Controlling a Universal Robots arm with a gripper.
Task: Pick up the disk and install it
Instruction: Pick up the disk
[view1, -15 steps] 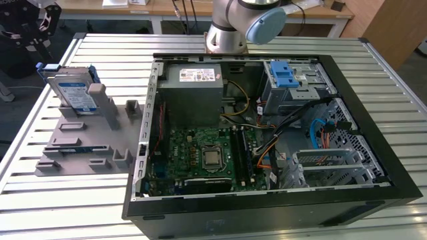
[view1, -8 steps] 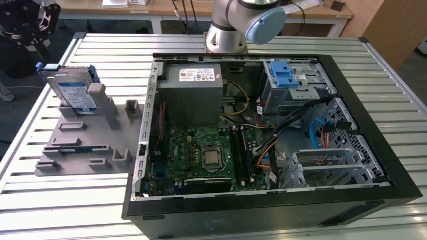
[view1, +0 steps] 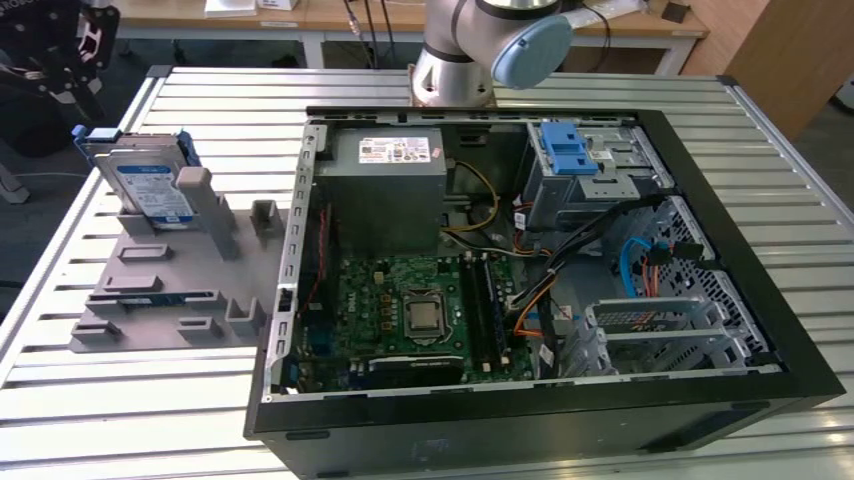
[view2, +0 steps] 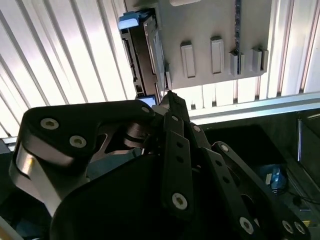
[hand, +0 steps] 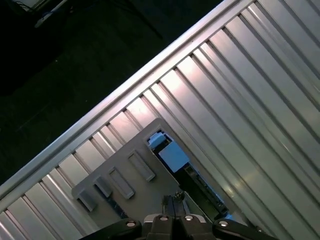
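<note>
- Nearest in the exterior view lies one open computer case (view1: 534, 420) on its side on the slatted metal table (view1: 134, 400), with one green motherboard (view1: 387, 310) inside.
- Beside the case, on the exterior view's left, sits one grey slotted holder (view1: 160, 300).
- One disk (view1: 144, 185) stands on edge at the far end of that holder, leaning slightly, with its labelled face towards the exterior camera. Both wrist views show it edge-on as a narrow strip. I cannot tell whether its long axis runs upward or along the holder.
- Farther back inside the case are one grey power supply (view1: 387, 190) and one silver drive cage (view1: 587, 165) with a blue latch.
- One gripper (view2: 170, 100) hangs above the holder, fingertips pressed together, gripping nothing and clear of the disk.
</note>
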